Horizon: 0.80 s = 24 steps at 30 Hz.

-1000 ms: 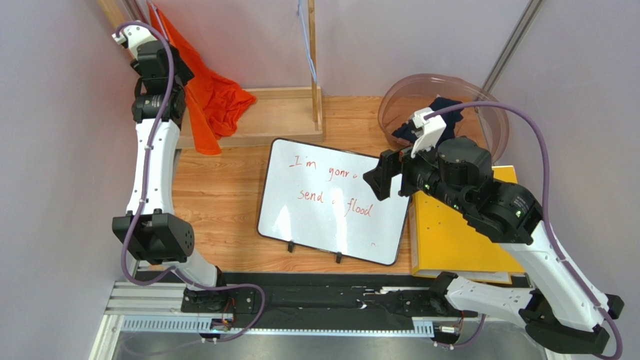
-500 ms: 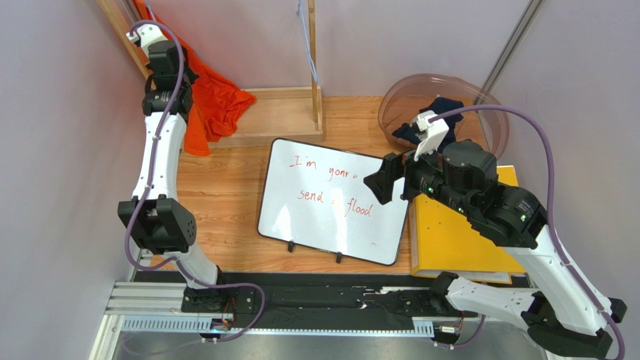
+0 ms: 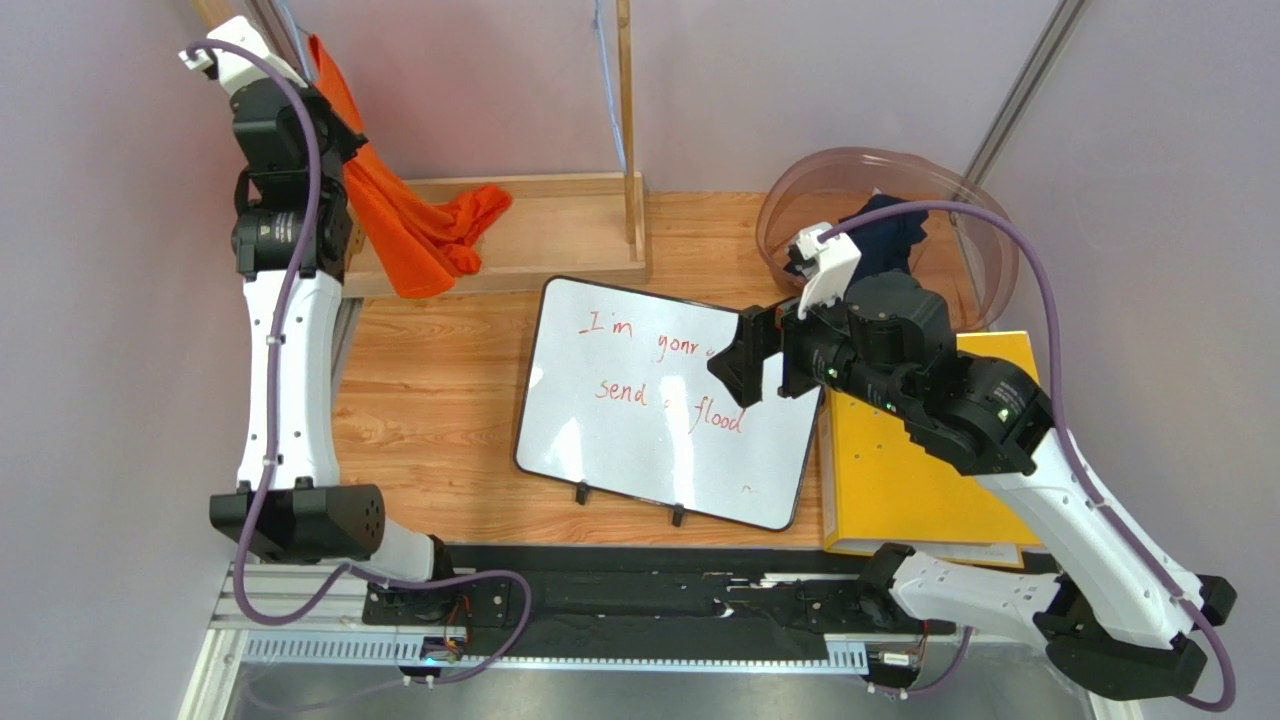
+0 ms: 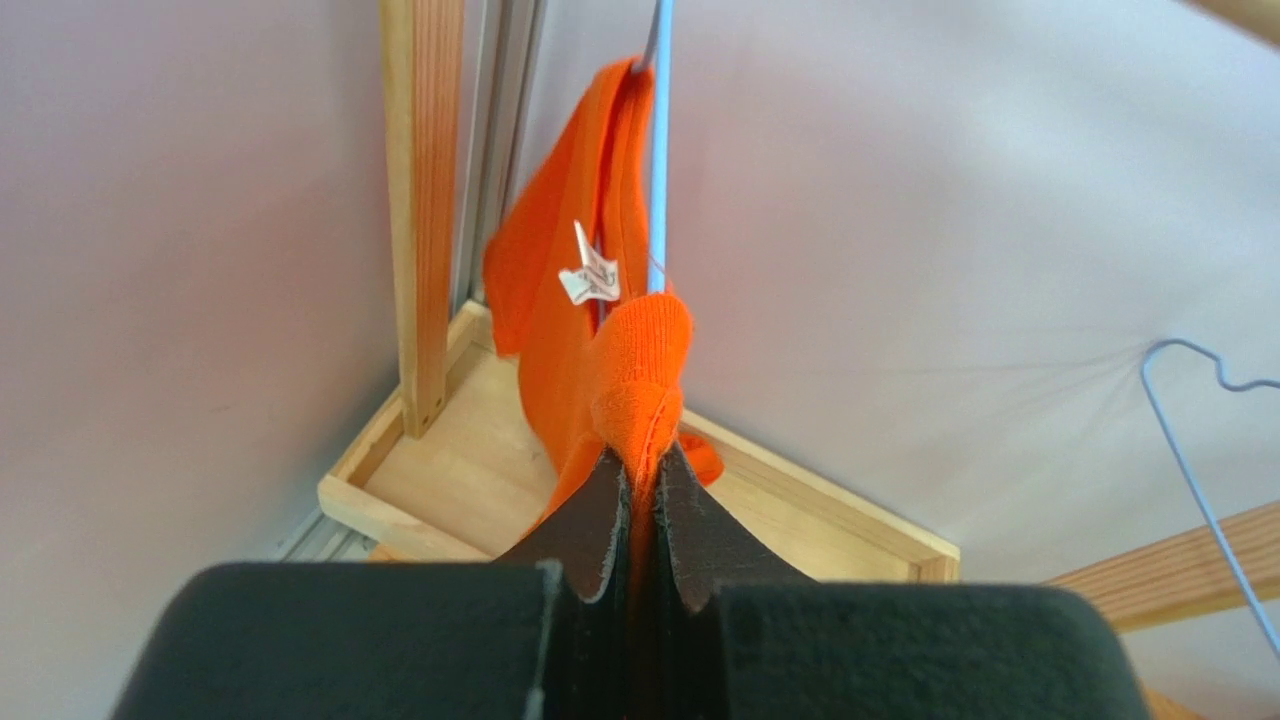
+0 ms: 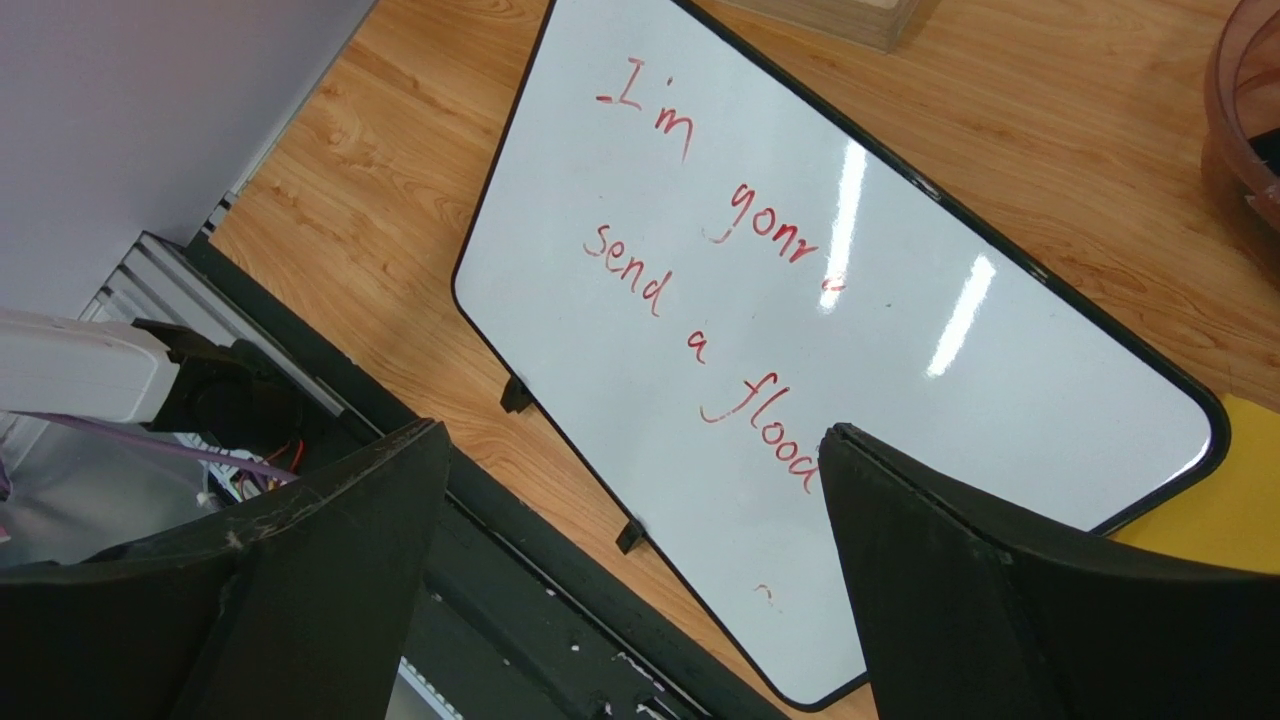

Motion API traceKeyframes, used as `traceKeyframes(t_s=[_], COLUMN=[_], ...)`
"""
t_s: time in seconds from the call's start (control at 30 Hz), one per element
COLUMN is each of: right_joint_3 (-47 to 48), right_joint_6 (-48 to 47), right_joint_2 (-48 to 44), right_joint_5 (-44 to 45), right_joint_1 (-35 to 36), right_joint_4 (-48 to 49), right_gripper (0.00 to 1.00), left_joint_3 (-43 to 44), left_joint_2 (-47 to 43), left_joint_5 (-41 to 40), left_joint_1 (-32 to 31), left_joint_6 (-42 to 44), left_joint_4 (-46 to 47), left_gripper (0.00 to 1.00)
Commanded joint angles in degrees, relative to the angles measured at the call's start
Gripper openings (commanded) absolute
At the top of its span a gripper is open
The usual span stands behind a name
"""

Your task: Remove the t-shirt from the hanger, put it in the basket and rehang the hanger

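Observation:
The orange t-shirt (image 3: 403,228) hangs at the back left, its lower end draped into the wooden rack base (image 3: 556,225). In the left wrist view the t-shirt (image 4: 579,300) hangs on a thin blue wire hanger (image 4: 658,135) that runs up out of the fabric. My left gripper (image 4: 639,450) is shut on a folded edge of the t-shirt, with cloth pinched between the pads. From above, the left gripper (image 3: 328,147) sits high against the shirt. My right gripper (image 3: 747,360) hovers open over the whiteboard, holding nothing; between its fingers (image 5: 631,450) the board, the wooden table top and the black table edge show.
A whiteboard (image 3: 669,398) with red writing lies mid-table. A yellow folder (image 3: 902,480) lies at the right, and a clear bowl (image 3: 796,188) with dark cloth stands behind it. An upright wooden post (image 3: 625,120) carries a second, empty blue hanger (image 4: 1202,435).
My left gripper has closed on the t-shirt and the arm has swung up and left, pulling the cloth into a narrower bunch. The right arm has drifted slightly left.

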Motion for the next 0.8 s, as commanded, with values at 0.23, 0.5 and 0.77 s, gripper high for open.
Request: traceKeyframes(t_s=[0.23,0.5,0.77], right_joint_3=[-0.5,-0.6,-0.6], right_joint_6=[0.9,0.8,0.5], right_joint_2=[2.1,1.6,1.7], right_joint_5=[-2.7,-1.9,-0.7], right_joint_1=[0.3,0.2,0.2], right_joint_4=[4.5,4.3,3.9], right_gripper=[1.00,1.00,1.00], left_joint_3=[5.0,21.8,32.9], left_joint_2=[-6.6,4.0,6.9], left_joint_5=[-0.5,6.2,6.4], left_joint_1=[0.3,0.3,0.3], left_joint_6=[5.0,5.9,5.5], left_joint_4=[1.4,-2.6,-4.9], left_gripper=[0.00,0.00,0.00])
